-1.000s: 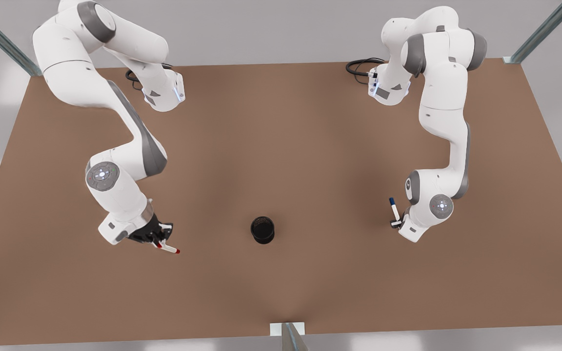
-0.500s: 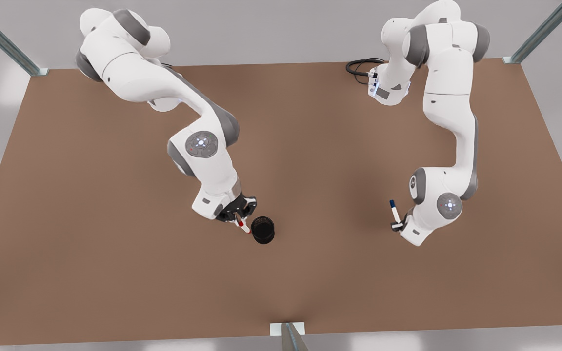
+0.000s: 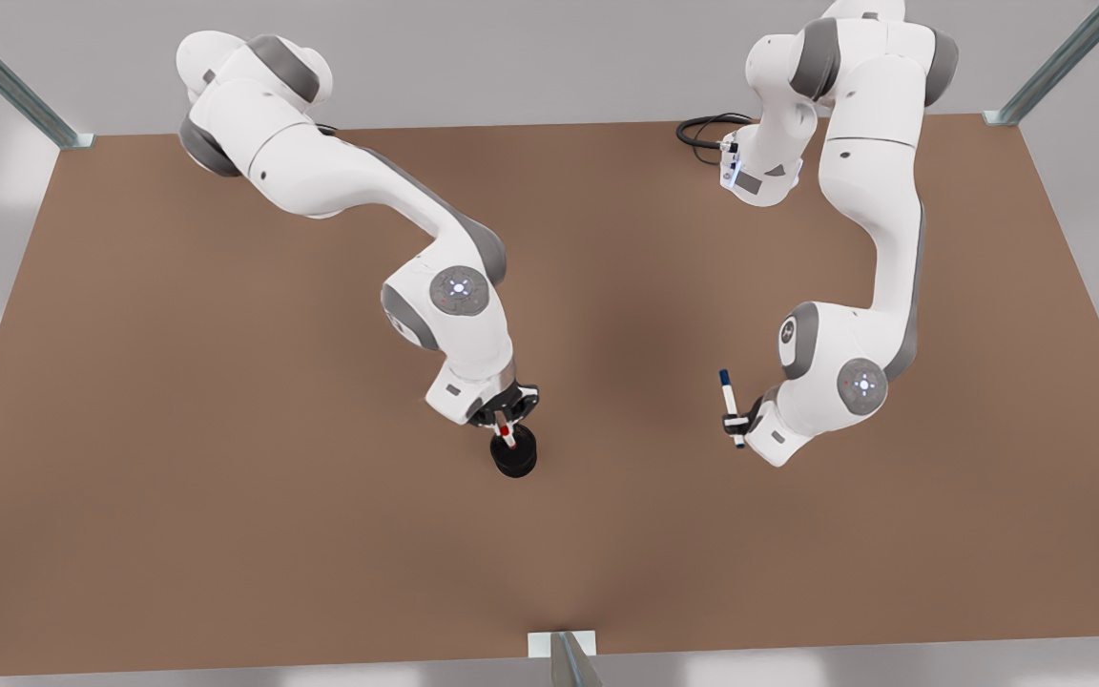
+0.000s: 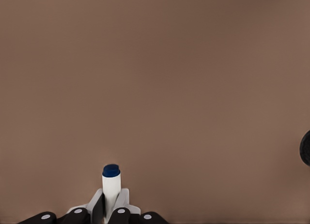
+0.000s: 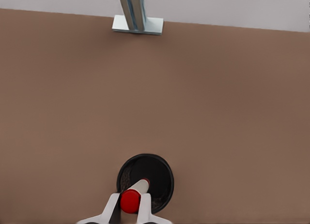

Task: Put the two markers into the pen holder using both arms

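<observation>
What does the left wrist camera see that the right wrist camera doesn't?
Left wrist view alone: the left gripper shut on the blue marker, held over bare table.

Right wrist view alone: the right gripper shut on the red marker, poised right over the pen holder's opening, plus a metal post at the table's edge.

Both: the brown table and the black pen holder, which the left wrist view catches as a sliver at its edge.

left tool (image 4: 111, 210) clamps blue-capped marker (image 4: 111, 185) | brown table (image 4: 155, 88) | pen holder (image 4: 306, 147) at edge

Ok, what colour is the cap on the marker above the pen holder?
Red, clearest in the right wrist view.
</observation>
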You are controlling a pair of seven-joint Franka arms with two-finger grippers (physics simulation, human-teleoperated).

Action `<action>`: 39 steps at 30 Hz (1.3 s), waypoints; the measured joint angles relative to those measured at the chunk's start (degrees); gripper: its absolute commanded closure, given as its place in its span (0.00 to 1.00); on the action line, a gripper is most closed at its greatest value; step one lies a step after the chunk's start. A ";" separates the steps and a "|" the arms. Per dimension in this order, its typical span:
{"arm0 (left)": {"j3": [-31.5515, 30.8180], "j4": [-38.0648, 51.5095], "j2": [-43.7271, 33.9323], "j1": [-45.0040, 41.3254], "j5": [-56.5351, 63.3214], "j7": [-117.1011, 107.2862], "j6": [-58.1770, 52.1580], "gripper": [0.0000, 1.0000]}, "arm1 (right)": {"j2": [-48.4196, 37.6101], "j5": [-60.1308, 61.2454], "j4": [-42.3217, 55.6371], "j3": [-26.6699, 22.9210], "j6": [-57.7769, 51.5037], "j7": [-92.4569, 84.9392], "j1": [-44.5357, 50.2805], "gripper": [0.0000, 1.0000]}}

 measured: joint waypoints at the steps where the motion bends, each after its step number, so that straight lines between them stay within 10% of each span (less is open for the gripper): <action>1: -0.17 0.45 0.01 -0.02 -0.45 -0.01 -0.21 0.78 | 0.07 -0.54 0.00 0.00 -0.12 0.73 0.01 0.00; 7: -1.32 7.03 0.37 0.40 -6.85 2.27 -1.13 0.79 | -1.50 -2.39 0.18 1.74 -1.47 4.29 -5.81 0.00; 12: -10.43 18.72 4.58 0.26 -15.67 9.03 0.05 0.79 | -6.25 -2.66 -0.28 24.72 -10.48 1.93 -37.78 0.00; 22: -22.17 22.55 17.19 -7.92 -19.94 28.78 32.80 0.79 | -6.56 -5.67 -2.04 27.81 -18.97 -6.44 -43.96 0.00; 24: -22.83 24.35 20.16 -9.14 -20.20 31.96 38.85 0.79 | -11.43 -1.95 -2.20 16.79 -19.26 -8.38 -37.41 0.00; 26: -22.89 25.23 21.73 -9.72 -20.41 34.89 43.70 0.79 | -19.89 8.08 -5.31 -9.76 -19.35 -11.15 -20.03 0.00; 30: -22.81 25.37 22.42 -9.79 -20.31 40.36 50.50 0.79 | -31.70 19.42 -16.61 -31.61 -17.70 -16.43 -6.46 0.00; 39: -22.90 26.68 25.47 -12.31 -20.31 49.77 58.14 0.79 | -30.29 27.66 -16.53 -37.63 -15.61 -25.19 -3.48 0.00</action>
